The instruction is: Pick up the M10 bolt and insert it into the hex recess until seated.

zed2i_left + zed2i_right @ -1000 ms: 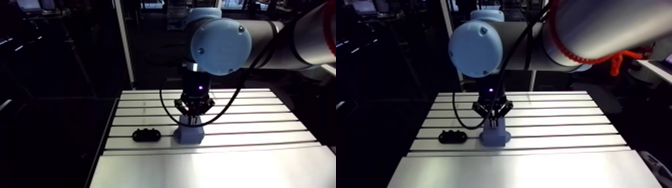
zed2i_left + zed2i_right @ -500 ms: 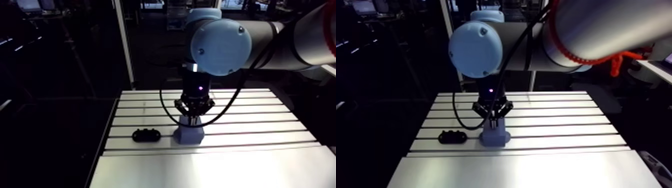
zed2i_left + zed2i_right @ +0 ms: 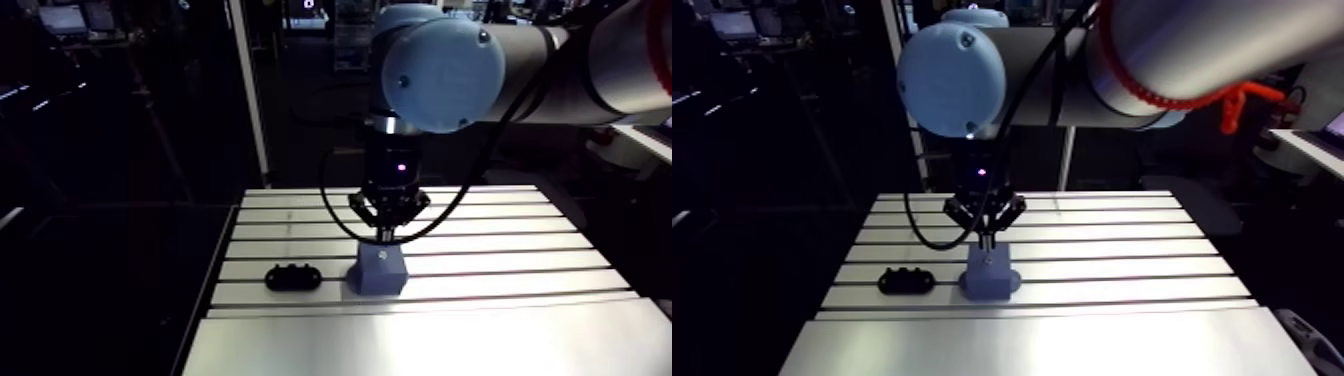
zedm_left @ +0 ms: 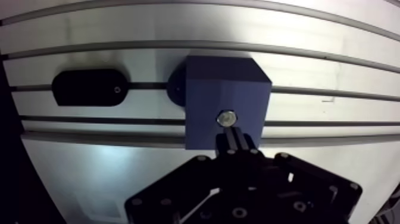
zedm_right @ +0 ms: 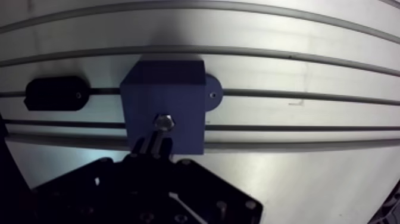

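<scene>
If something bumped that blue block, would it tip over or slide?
Tipping seems unlikely: the blue block looks squat and broad-based. Sliding may be unlikely too: a rounded tab with a small hole at its foot sits over a table slot, hinting it is fastened. It looks like rigid plastic.

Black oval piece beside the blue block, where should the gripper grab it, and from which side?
Come straight down from above and pinch the black oval piece across its two long sides. It lies flat on the table, long axis along the slots, and looks too low for side grips.
</scene>
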Available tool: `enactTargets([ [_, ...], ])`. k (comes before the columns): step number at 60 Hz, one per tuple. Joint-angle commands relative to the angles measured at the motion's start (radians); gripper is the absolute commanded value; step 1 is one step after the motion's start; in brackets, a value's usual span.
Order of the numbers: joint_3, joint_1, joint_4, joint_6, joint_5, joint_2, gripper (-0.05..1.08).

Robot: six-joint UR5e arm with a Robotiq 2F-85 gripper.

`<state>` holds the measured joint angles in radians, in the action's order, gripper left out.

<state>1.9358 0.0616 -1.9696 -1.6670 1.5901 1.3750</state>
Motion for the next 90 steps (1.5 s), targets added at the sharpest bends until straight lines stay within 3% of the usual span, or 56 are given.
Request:
enactTargets([
  [1, -0.046, -0.002, 0.067, -0.007, 0.001, 0.048, 0.84],
  [2, -0.046, -0.002, 0.067, -0.007, 0.001, 0.048, 0.84],
  [4, -0.079, -0.002, 0.104, -0.007, 0.009, 0.063, 0.02],
  [17, -0.147, -0.006, 0.195, -0.010, 0.022, 0.095, 0.00],
  [22, -0.189, -0.008, 0.263, -0.009, 0.042, 0.129, 0.00],
  [27, -0.219, -0.014, 0.308, -0.006, 0.046, 0.149, 0.00],
  [41, -0.323, -0.020, 0.442, 0.042, 0.025, 0.157, 0.01],
  [56, -0.418, -0.026, 0.529, 0.067, 0.014, 0.158, 0.01],
  [61, -0.430, -0.025, 0.536, 0.068, 0.006, 0.162, 0.01],
  [90, -0.447, -0.028, 0.489, 0.077, 0.008, 0.161, 0.01],
])
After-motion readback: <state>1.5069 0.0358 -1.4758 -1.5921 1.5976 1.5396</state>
